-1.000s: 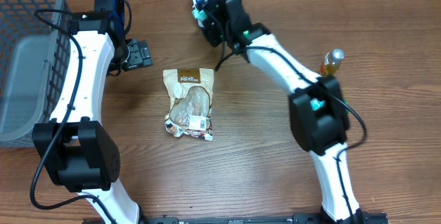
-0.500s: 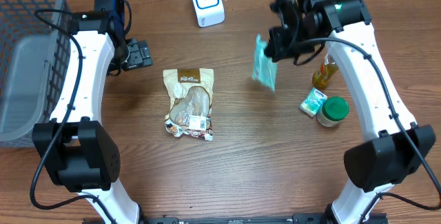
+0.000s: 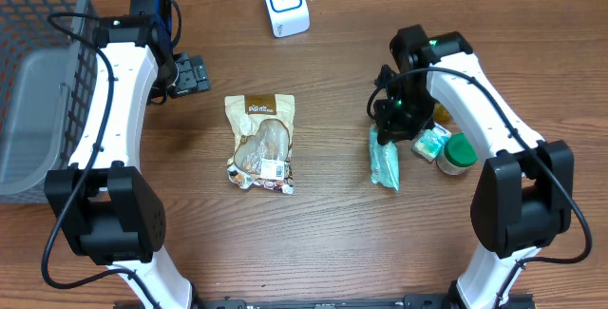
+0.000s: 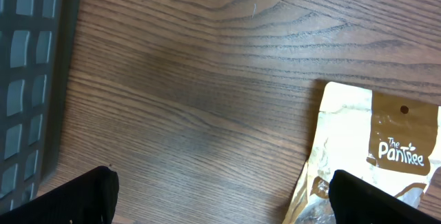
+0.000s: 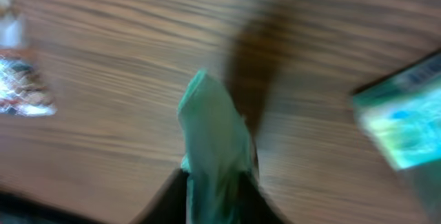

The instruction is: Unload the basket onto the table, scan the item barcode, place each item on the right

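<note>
The right hand point(image 3: 389, 125) hangs low over the right half of the worktop point(image 3: 323, 242), at the far end of a teal packet point(image 3: 385, 159) that hangs from its fingers, pointing toward the near edge. In the blurred right wrist view the packet sits between the dark fingers point(image 5: 162, 200), which pinch it. Just right of it are a small green box point(image 3: 431, 142) and a green-lidded jar point(image 3: 460, 153). The white scanner point(image 3: 285, 3) stands well apart at the far edge. The left hand point(image 3: 189, 74) is spread wide and empty beside a brown snack pouch point(image 3: 261, 143), near the grey basket point(image 3: 38, 81).
</note>
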